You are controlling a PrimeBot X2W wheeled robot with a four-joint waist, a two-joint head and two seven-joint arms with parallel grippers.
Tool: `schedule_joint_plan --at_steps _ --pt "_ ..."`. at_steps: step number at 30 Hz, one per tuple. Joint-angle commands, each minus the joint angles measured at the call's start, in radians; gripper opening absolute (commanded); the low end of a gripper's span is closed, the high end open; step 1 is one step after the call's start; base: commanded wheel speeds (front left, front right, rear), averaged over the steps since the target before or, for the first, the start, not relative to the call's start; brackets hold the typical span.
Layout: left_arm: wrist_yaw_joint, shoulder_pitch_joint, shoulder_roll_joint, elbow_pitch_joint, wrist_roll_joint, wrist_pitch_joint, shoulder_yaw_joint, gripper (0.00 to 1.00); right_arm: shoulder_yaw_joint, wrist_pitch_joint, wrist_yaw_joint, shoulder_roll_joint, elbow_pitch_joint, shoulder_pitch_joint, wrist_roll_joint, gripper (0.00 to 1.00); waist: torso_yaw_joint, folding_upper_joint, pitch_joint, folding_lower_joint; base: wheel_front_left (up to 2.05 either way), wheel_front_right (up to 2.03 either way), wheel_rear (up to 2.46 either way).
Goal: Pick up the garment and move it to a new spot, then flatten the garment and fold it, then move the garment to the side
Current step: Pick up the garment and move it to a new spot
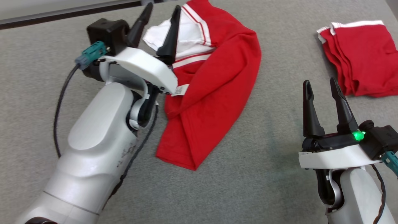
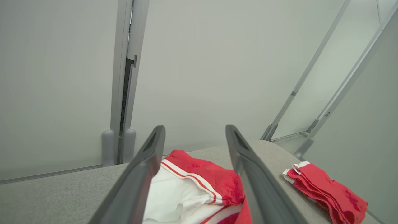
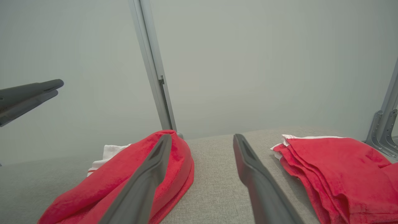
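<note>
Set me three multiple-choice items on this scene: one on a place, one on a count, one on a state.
1. Where is the folded red stack relative to the crumpled garment? A. robot's right, apart B. on top of it C. robot's left
2. How many red cloth piles lie on the grey surface? A. one B. two C. four
3. The left hand is: A. shut on the garment B. shut on the stack C. open
Answers: 1 A, grey surface shows between them; 2 B, the garment plus the stack; 3 C, its fingers stand apart over the garment.
</note>
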State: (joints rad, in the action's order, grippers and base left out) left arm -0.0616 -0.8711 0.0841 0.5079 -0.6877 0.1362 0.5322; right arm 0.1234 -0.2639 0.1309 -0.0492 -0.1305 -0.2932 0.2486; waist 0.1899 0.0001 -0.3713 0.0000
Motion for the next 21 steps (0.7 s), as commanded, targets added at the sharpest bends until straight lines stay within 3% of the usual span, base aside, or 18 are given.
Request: schedule_joint_plan --at_steps 1,12,21 --pt "0.014 0.001 0.027 0.005 0.012 0.036 -0.01 1.0 -0.01 -0.001 -0.001 -0.002 -0.007 0.008 -0.017 1.0 -0.054 -0.0001 0.04 0.0 0.0 0.0 0.0" --pt "0.041 0.176 0.15 -0.008 0.055 0.11 -0.008 1.0 -0.067 -0.001 -0.001 -0.003 -0.045 0.069 -0.084 1.0 -0.248 -0.0001 0.163 0.0 0.0 0.0 0.0" --pt "0.056 0.398 0.187 -0.083 0.063 0.129 -0.044 1.0 -0.081 -0.001 -0.001 -0.002 -0.034 0.119 -0.098 1.0 -0.313 -0.0001 0.229 0.0 0.0 0.0 0.0"
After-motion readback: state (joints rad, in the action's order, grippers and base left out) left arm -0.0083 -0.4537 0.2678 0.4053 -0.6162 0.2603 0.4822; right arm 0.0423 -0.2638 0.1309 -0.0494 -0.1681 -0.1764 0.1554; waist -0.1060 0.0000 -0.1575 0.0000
